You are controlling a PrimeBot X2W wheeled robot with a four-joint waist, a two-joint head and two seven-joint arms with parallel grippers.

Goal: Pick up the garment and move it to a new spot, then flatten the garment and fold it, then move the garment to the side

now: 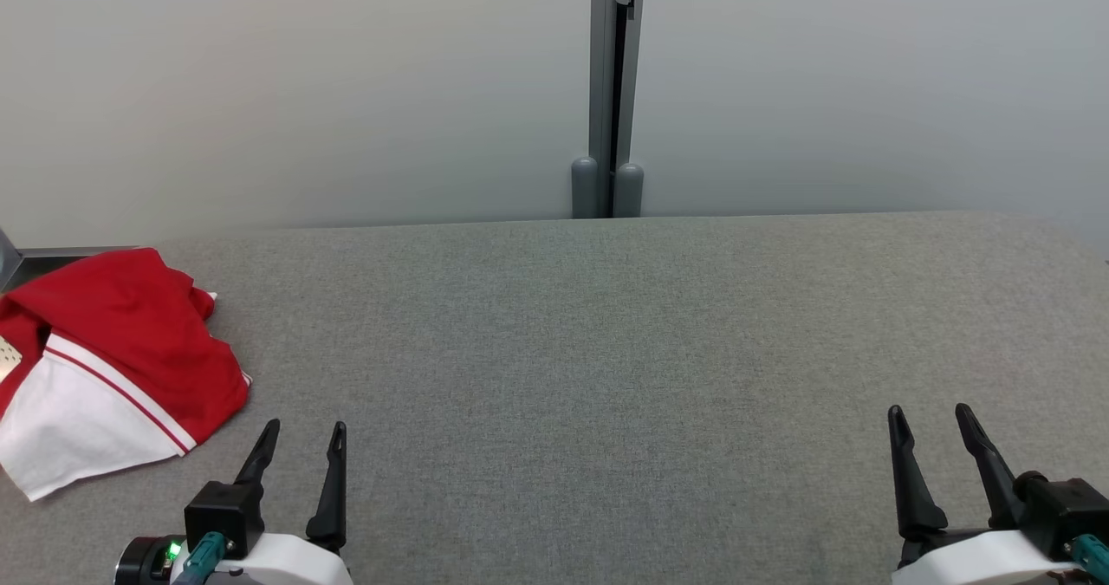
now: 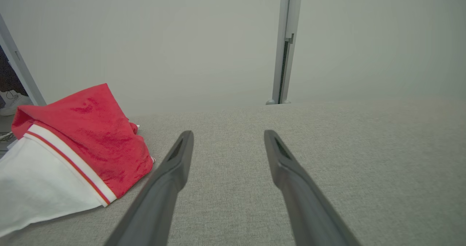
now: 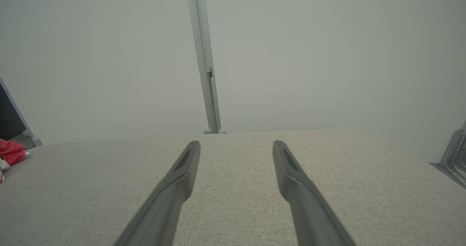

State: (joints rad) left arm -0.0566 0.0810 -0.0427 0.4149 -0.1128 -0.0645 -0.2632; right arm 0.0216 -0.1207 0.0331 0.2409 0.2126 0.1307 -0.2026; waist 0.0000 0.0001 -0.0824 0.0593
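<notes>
Grippers both sit low in the head view, fingers pointing away from the robot.

Left gripper (image 1: 306,426), lower left: two dark fingers spread wide, holding nothing. The left wrist view shows only grey cloth in the gap between them.

Right gripper (image 1: 929,411), lower right: the same, fingers wide apart and empty, over bare cloth.

Table (image 1: 606,351): broad and flat, covered in grey woven fabric, with rounded corners at the far side.

Garment (image 1: 130,342): a crumpled heap at the table's far left, cut off by the frame edge. It is red cloth with a white panel, and a white band with a thin red stripe runs along the join. It lies just ahead of the left gripper and to its left. In the head view it is near the fingertips but apart from them, with no contact. It is well apart from the right gripper, and the right wrist view catches only a small red bit at its left edge.

Behind the table are pale wall panels, joined by a grey upright post (image 1: 611,91) with two rounded feet at the table's back edge. A metal bracket (image 3: 453,155) shows past the table's right end.
</notes>
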